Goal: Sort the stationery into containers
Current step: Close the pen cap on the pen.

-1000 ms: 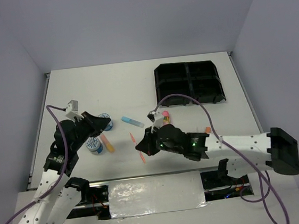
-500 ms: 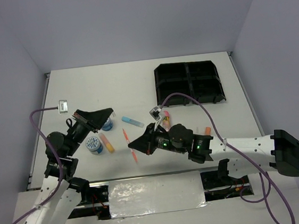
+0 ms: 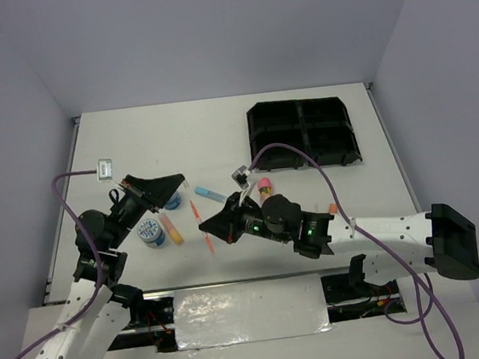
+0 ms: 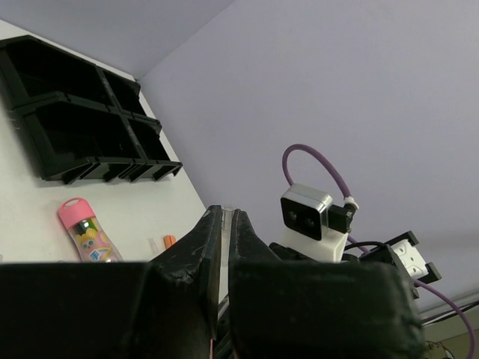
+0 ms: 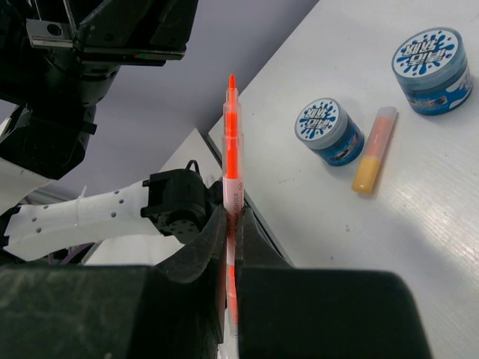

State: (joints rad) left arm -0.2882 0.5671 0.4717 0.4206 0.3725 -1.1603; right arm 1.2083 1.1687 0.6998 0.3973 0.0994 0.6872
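- Right gripper (image 3: 208,227): jaws closed tight on the thin orange pen (image 3: 202,226). The wrist view confirms it, with the pen (image 5: 231,149) pinched low on its barrel and its tip pointing up out of the slit between the fingers.
- Pen appears raised off the table (image 3: 218,139), near the middle front. From above, its long axis runs roughly near-to-far, crosswise to the fingers.
- Key relation: the black tray (image 3: 303,134) lies to the far right of the held pen, well apart from it. The right arm is the nearer one.
- Right arm pose: reaching leftward across its own front, forearm low, wrist turned toward the left arm.
- Judgement: the carry needs a swing back to the right and away, and the pen turned to lie along a compartment.
- Left gripper (image 3: 168,185): jaws pressed together, nothing visible between them, held up above the small tubs (image 3: 151,232).
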